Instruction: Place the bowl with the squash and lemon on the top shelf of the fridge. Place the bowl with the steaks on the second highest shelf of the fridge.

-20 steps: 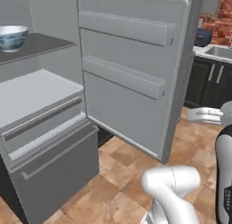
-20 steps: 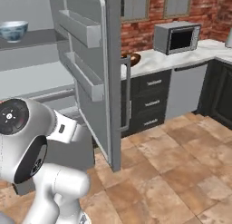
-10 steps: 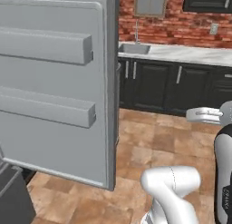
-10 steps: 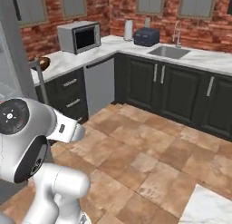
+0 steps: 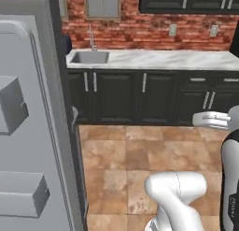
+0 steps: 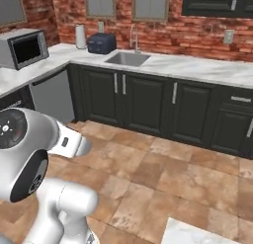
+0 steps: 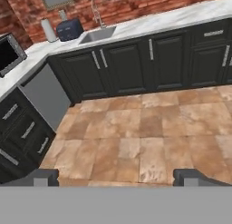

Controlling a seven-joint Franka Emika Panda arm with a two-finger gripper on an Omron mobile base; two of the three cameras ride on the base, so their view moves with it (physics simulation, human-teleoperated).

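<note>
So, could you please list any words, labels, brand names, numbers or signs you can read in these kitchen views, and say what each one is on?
No readable text in any view.
Grey microwave with black door: no legible brand or digits.
Dark blue toaster: no marking visible.
White paper towel roll: plain.
Grey fridge door: plain.
Small red mark on the robot's round joint cap: too small to read.
</note>
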